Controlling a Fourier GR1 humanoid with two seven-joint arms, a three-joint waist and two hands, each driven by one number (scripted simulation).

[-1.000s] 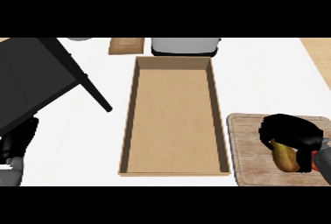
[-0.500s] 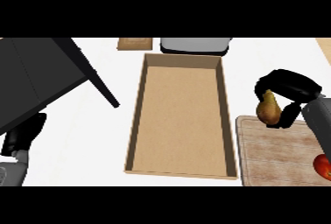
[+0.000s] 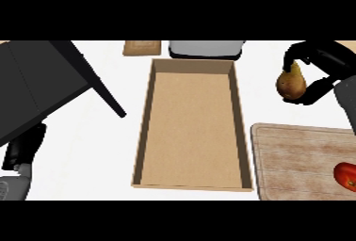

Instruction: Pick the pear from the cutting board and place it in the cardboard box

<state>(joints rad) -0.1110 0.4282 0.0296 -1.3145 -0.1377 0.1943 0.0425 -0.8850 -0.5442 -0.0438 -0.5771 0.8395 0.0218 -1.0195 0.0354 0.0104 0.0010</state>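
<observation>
A brownish-yellow pear (image 3: 290, 84) hangs in the air to the right of the cardboard box (image 3: 147, 123), beyond the far edge of the wooden cutting board (image 3: 299, 160). My right hand (image 3: 323, 63) is curled round the pear from the right, with the stem end up. The box is long, open-topped and holds nothing. My left hand (image 3: 21, 151) rests at the lower left edge, away from the box; its fingers look relaxed.
A red tomato (image 3: 345, 175) lies on the board's right side. A large black object (image 3: 42, 87) fills the upper left. Beyond the box stand a grey container (image 3: 206, 48) and a small wooden block (image 3: 142, 47).
My right hand has lifted the pear off the cutting board and carried it up and away from the board. This has cleared the view of the tomato.
</observation>
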